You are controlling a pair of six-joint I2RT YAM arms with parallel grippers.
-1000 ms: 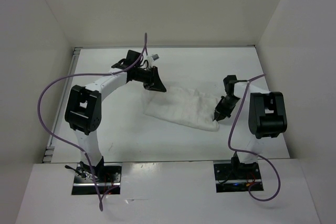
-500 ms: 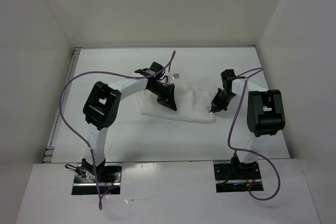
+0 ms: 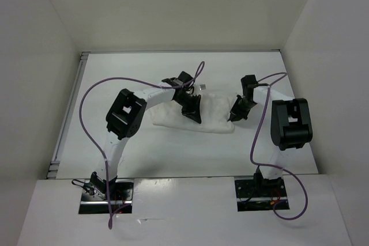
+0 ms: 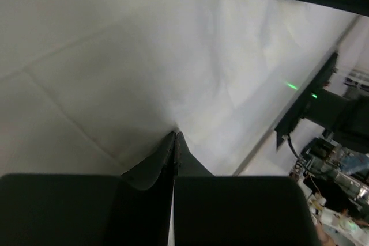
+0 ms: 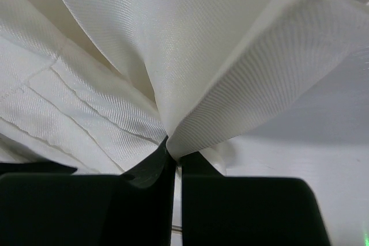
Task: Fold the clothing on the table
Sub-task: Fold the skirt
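The clothing (image 3: 216,110) lies near the middle of the worktop (image 3: 115,73), stretched left to right. The left claw (image 3: 195,119) is down on its middle part, towards the near edge. The right claw (image 3: 232,117) is at its right end, with a fold of the fabric caught between its tips. Walls (image 3: 173,10) stand behind and on both sides.

Plain white upright panels enclose the work area: a back panel (image 3: 184,10), a left panel (image 3: 34,84) and a right panel (image 3: 337,73). A white ledge (image 3: 184,214) spans the near edge.
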